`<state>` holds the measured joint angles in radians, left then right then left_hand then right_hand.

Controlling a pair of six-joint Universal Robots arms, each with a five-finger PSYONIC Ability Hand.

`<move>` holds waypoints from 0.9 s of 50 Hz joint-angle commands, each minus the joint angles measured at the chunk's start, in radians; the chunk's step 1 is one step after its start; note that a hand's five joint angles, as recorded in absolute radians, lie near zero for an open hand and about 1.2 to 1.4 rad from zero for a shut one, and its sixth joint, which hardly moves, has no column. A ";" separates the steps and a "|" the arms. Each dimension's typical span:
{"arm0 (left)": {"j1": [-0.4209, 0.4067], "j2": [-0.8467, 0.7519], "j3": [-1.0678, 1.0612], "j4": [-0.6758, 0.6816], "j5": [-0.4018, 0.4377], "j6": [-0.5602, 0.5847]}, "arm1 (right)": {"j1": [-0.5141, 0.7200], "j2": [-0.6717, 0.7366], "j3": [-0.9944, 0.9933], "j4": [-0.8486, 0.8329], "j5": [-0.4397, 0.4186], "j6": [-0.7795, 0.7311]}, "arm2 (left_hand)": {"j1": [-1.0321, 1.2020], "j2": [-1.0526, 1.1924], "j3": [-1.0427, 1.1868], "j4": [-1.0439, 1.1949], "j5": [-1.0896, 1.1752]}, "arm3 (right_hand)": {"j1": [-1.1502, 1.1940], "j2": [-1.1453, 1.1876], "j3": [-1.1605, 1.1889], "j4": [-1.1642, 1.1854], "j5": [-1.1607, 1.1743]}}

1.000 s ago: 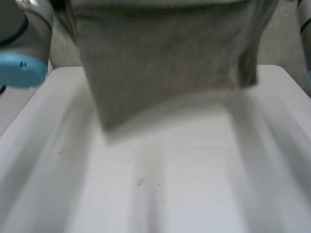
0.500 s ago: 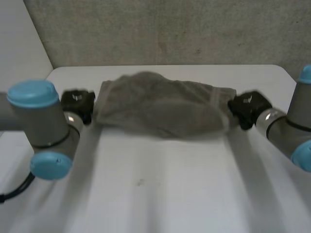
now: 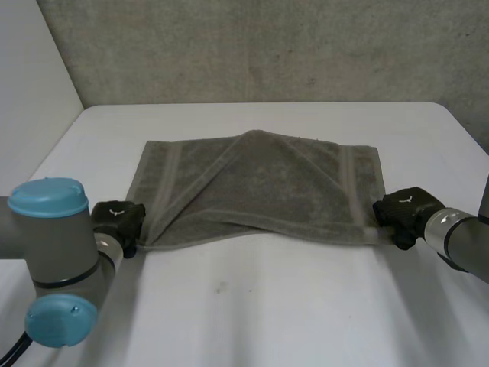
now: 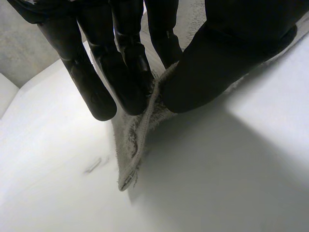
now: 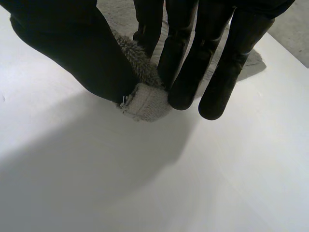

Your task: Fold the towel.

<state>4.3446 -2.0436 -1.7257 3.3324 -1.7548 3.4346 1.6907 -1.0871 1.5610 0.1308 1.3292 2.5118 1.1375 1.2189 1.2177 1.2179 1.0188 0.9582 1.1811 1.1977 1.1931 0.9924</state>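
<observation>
In the head view, you are seeing the towel (image 3: 260,187) lying loosely spread on the table (image 3: 252,313), its far edge rising to a peak in the middle. Your left hand (image 3: 118,222) is sitting at the towel's near left corner and your right hand (image 3: 405,210) at its near right corner.

In the left wrist view, your fingers (image 4: 126,72) and thumb (image 4: 227,58) are pinching the towel's edge between them, and the corner tip is drooping just below them toward the table.

In the right wrist view, your thumb (image 5: 72,53) and fingers (image 5: 186,63) are clamping the corner, its hemmed tip poking out just beyond the fingertips, close above the table.
</observation>
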 commanded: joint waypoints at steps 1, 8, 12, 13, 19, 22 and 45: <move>0.024 0.072 -0.058 -0.002 0.034 0.000 | -0.037 -0.042 0.011 0.015 0.011 -0.070 | 0.259 0.177 0.179 0.178 0.203 | 0.438 0.215 0.199 0.203 0.229; 0.026 0.158 -0.100 -0.002 0.112 -0.002 | -0.068 -0.091 0.027 0.018 0.016 -0.107 | 0.259 0.177 0.179 0.178 0.203 | 0.438 0.215 0.199 0.203 0.229; 0.027 0.158 -0.103 -0.002 0.123 -0.002 | -0.063 -0.080 0.031 0.020 0.019 -0.111 | 0.259 0.177 0.179 0.178 0.203 | 0.438 0.215 0.199 0.203 0.229; 0.027 0.154 -0.103 -0.002 0.123 -0.002 | -0.063 -0.073 0.033 0.020 0.019 -0.111 | 0.259 0.177 0.179 0.178 0.203 | 0.438 0.215 0.199 0.203 0.229; 0.030 0.146 -0.101 -0.002 0.123 -0.002 | -0.062 -0.053 0.027 0.020 0.015 -0.106 | 0.259 0.177 0.179 0.178 0.203 | 0.384 0.161 0.144 0.149 0.175; 0.032 0.146 -0.100 -0.002 0.121 -0.002 | -0.068 -0.053 0.021 0.020 0.013 -0.108 | 0.259 0.177 0.179 0.178 0.203 | 0.141 -0.082 -0.098 -0.094 -0.068; 0.075 0.181 -0.100 -0.004 0.124 -0.009 | -0.206 -0.191 0.231 -0.080 -0.248 -0.157 | 0.259 0.177 0.179 0.178 0.203 | -0.368 -0.591 -0.608 -0.603 -0.577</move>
<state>4.4028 -1.8847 -1.8248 3.3297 -1.6356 3.4304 1.5519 -1.2387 1.6764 0.1284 1.2329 2.3757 1.1375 1.2189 1.2177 1.2179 1.0189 0.4811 0.5395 0.5236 0.5245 0.3480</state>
